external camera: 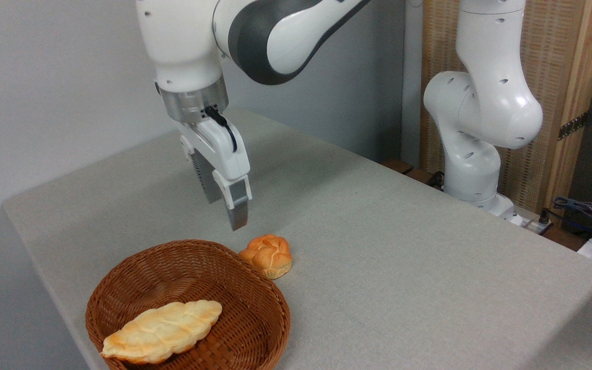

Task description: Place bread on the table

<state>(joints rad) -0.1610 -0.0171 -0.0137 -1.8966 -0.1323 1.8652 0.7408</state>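
Bread point(266, 255) sits on table point(404, 267), touching the basket point(255, 329) rim's far side, outside it. Gripper point(229, 208) hangs above, slightly left of it, holding nothing; the jaws stand wide open. Looks placed already; the next move is likely to retreat upward.

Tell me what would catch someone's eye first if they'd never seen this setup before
The big white robot arm dominates the top of the view, its gripper hanging empty above the near left part of the table. Just below it a small golden bun sits on the cloth, right beside the rim of a brown wicker basket. Inside the basket lies a longer, paler braided loaf.
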